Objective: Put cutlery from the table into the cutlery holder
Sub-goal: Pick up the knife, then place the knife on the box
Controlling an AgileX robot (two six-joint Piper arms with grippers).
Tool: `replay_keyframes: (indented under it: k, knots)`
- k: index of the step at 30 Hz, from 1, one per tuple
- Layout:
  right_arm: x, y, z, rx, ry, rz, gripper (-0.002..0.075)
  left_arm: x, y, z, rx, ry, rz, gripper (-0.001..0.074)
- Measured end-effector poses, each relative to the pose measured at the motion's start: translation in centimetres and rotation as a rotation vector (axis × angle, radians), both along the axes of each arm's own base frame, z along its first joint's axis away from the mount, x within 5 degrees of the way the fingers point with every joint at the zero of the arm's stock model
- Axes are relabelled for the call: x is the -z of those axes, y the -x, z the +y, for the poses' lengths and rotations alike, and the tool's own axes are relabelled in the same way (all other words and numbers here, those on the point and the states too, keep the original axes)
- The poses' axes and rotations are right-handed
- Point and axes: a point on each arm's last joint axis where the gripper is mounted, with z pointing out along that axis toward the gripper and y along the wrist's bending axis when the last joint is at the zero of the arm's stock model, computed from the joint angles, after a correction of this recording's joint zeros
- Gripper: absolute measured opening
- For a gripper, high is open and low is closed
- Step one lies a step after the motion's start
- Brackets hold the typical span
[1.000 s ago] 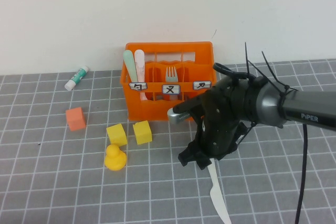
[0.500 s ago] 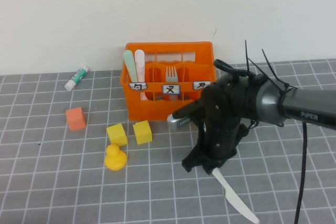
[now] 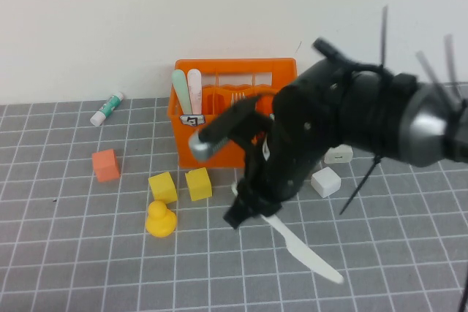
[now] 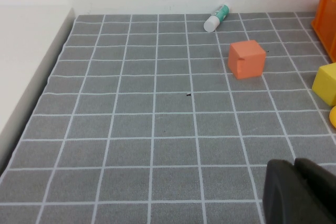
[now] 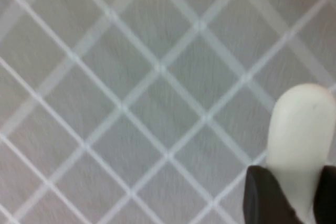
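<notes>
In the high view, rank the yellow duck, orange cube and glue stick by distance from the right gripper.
The right gripper is shut on the knife.
1. Yellow duck, just to its left.
2. Orange cube, farther left.
3. Glue stick, far left by the wall.

The table (image 3: pixel 73 253) is dark grey square tiles crossed by pale grout lines. Behind the right gripper (image 3: pixel 245 206), which is black, stands a bright orange crate (image 3: pixel 234 71) with slotted sides and a small white label (image 3: pixel 192 119) bearing black marks. In it stand a pale green spoon (image 3: pixel 179 89) and a pink spoon (image 3: pixel 194 89). The gripper pinches a cream-white knife (image 3: pixel 303 250). To its left are two yellow cubes (image 3: pixel 163 187), a yellow duck (image 3: pixel 160 218) and an orange cube (image 3: pixel 105 165); farther off lies a white tube (image 3: pixel 107 108) with a green band. To its right sit two white blocks (image 3: pixel 326 181). The left gripper (image 4: pixel 299 192) is black too.
</notes>
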Motion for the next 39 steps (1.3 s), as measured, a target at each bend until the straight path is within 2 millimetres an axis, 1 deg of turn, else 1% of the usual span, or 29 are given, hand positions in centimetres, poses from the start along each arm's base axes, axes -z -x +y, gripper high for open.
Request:
replay_keyframes:
  k: [3,8,11,15,19,24,31,33,35,39]
  knots:
    - [-2.2,0.1,0.2,-0.011,-0.082,-0.092,0.0185,0.0,0.0,0.0,0.0,0.0,0.0,-0.0001]
    - [-4.5,-0.1,0.4,-0.03,-0.166,-0.23,0.0185,0.0,0.0,0.0,0.0,0.0,0.0,-0.0001]
    - [-5.9,-0.8,0.2,0.001,-0.247,-0.31,0.0185,0.0,0.0,0.0,0.0,0.0,0.0,-0.0001]
    - [-7.9,-2.4,-0.5,0.058,-0.385,-0.44,0.0185,0.0,0.0,0.0,0.0,0.0,0.0,-0.0001]
    - [-8.9,-3.9,-1.2,0.084,-0.471,-0.555,0.0185,0.0,0.0,0.0,0.0,0.0,0.0,-0.0001]
    - [-10.2,-5.7,-2.5,0.114,-0.553,-0.688,0.0185,0.0,0.0,0.0,0.0,0.0,0.0,-0.0001]
    - [-11.5,-7.9,-4.9,0.168,-0.63,-0.831,0.0185,0.0,0.0,0.0,0.0,0.0,0.0,-0.0001]
    - [-11.3,-8.6,-5.4,0.181,-0.65,-0.864,0.0185,0.0,0.0,0.0,0.0,0.0,0.0,-0.0001]
    - [-10.8,-9.5,-5.6,0.197,-0.669,-0.885,0.0185,0.0,0.0,0.0,0.0,0.0,0.0,-0.0001]
    - [-8.2,-11.2,-5.3,0.199,-0.688,-0.915,0.0185,0.0,0.0,0.0,0.0,0.0,0.0,-0.0001]
